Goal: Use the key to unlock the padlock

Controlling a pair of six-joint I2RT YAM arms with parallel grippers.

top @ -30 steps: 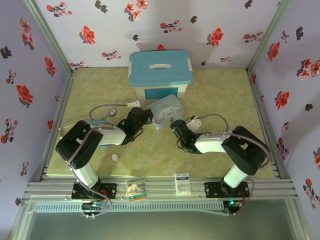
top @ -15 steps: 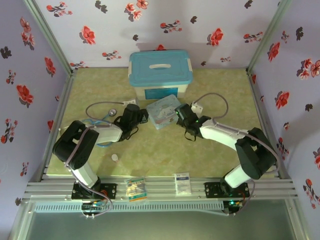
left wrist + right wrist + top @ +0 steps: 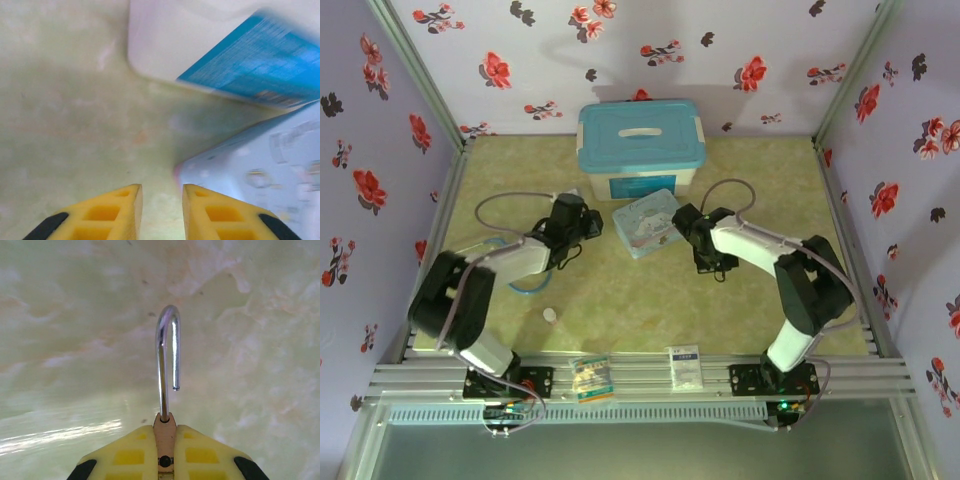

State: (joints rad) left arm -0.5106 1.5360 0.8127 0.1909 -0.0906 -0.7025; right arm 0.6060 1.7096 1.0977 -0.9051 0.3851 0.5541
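**Right of the cartoon tin [image 3: 645, 222], padlock [image 3: 161, 355] clamped with its shackle free**

Just to the right of the tin, the right gripper [image 3: 721, 264] hangs low over the pale green table [image 3: 620, 290]. Its wrist camera shows the two yellow fingers [image 3: 127, 455] pressed together on the padlock, whose brass body appears as a narrow strip between them. The silvery shackle sticks straight out beyond the fingertips. One leg runs down into the body, while the other, after the bend, ends in open air with nothing around it.

On the tin's opposite side, just to its left, is the left gripper [image 3: 161, 200]. Its jaws stand a little apart, with only bare table in the narrow gap between them. From this wrist the tin's pale printed edge lies close by the right-hand fingertip, though I cannot tell whether they touch.

Behind the tin, on the side away from the arms, sits a white storage box [image 3: 640, 180] with a teal lid. A blue label on its front wall is blurred in the left wrist view.

A small white cap [image 3: 550, 315] lies on the table well apart from the tin, nearer the arm bases and to the left. Two small packets [image 3: 590, 378] rest on the metal rail, well apart from the tin on its near side.
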